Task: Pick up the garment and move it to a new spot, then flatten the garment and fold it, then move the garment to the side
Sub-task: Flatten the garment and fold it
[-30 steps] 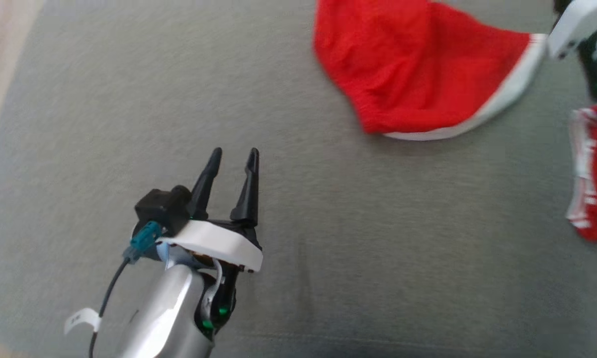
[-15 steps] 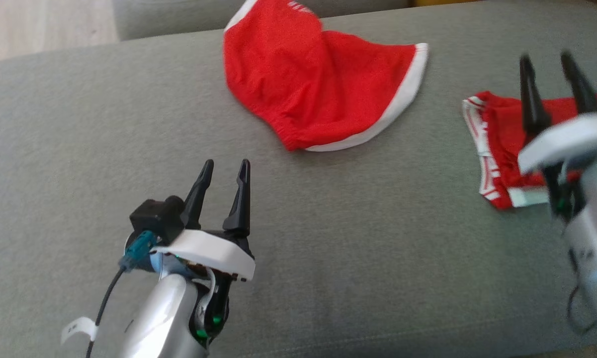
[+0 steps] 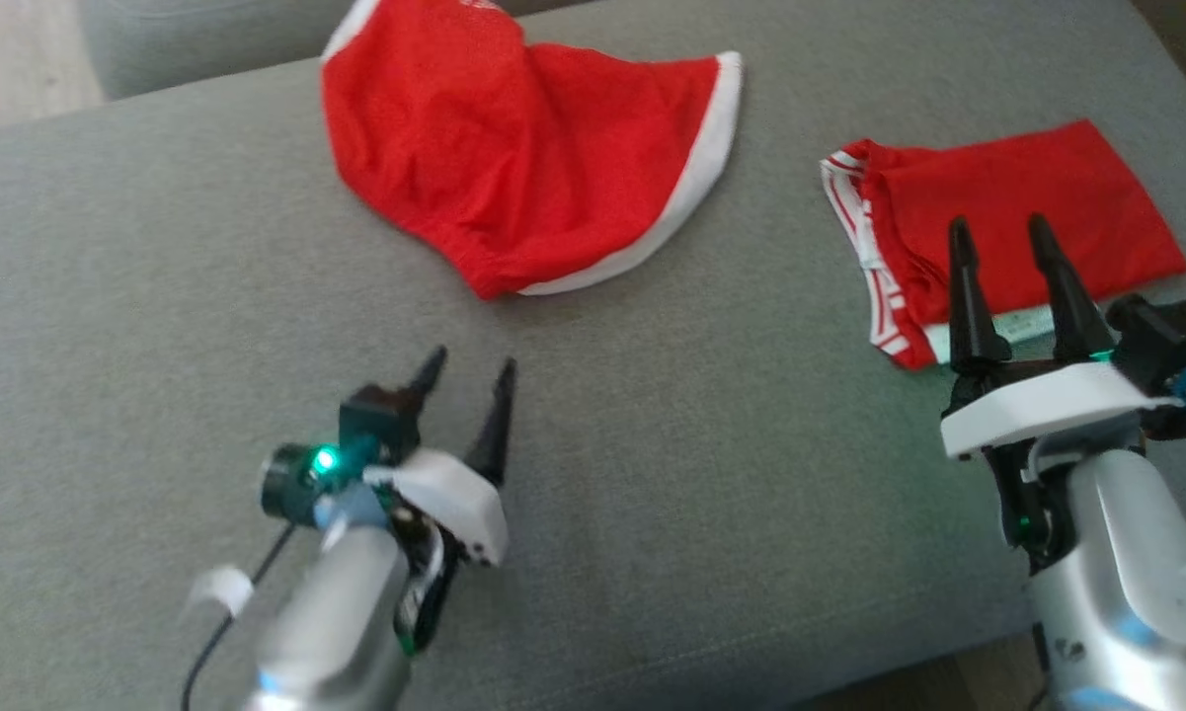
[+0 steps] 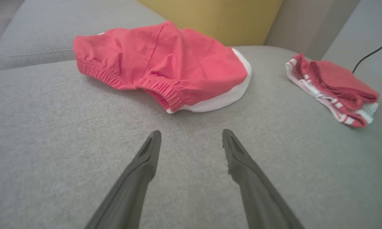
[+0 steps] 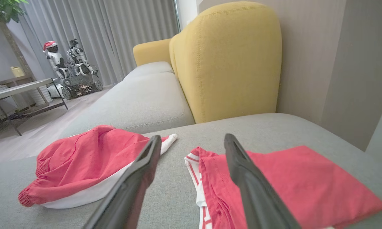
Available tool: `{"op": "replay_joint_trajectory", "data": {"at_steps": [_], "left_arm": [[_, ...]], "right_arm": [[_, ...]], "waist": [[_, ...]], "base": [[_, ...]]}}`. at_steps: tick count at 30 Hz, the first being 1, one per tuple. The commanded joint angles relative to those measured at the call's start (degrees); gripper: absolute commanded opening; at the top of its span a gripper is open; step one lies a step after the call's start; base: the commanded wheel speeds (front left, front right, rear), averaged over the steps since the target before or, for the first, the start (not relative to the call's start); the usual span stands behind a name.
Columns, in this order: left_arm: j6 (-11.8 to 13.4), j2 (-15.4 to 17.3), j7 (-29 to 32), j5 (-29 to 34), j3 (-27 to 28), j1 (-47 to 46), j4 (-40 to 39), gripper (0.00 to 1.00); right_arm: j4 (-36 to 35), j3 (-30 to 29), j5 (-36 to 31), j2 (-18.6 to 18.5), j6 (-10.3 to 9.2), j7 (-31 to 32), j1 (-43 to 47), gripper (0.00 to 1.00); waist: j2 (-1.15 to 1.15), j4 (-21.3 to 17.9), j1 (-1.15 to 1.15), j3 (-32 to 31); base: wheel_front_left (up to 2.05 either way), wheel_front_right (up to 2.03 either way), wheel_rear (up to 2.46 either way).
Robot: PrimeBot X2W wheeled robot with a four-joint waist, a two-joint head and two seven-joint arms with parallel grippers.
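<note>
Shifted: head camera; left gripper (image 3: 473, 359) rolled at the wrist. Both jaws released, nothing held. Garment (image 3: 513, 168) lies crumpled on sofa (image 3: 158, 296), beyond left gripper; right gripper (image 3: 998, 224) by folded pile (image 3: 1096, 188). Step judged: pick-up, not begun. Next: garment edge to be reached, pinched.

Bright even light; head view motion-blurred.

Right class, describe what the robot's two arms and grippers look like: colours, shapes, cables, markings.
Both the left gripper and the right gripper have two long black tapering fingers on a white curved plate, a black camera block and a silver forearm. Green lights glow at the wrists. The left arm carries a dark cable and a white tag.
</note>
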Motion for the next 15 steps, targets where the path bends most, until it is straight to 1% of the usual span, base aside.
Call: {"op": "replay_joint_trajectory", "data": {"at_steps": [1,5,10,15], "left_arm": [[0.66,0.54,-0.45,0.82,1.62,-4.41,0.53,1.00],[1.16,0.96,-0.45,3.02,1.12,-9.26,6.61,1.00],[1.50,1.56,-0.45,5.24,0.38,-14.45,12.92,1.00],[1.06,1.90,-0.45,6.01,0.44,-18.28,16.14,1.00]], "right_arm": [[-3.81,0.38,-0.69,0.55,0.11,0.80,-0.03,1.00],[-8.06,0.11,-1.35,1.79,0.11,2.70,1.47,1.00],[-11.36,-0.48,-1.34,2.81,0.11,3.82,2.06,1.00],[-12.92,-1.28,-1.41,3.38,0.11,4.15,1.98,1.00]], "waist": [[0.00,-1.51,0.00,1.30],[0.00,-3.20,0.00,2.91],[0.00,-4.96,0.00,5.00],[0.00,-6.25,0.00,6.54]], "base": [[0.00,0.00,0.00],[0.00,0.00,0.00],[0.00,0.00,0.00],[0.00,0.00,0.00]]}}
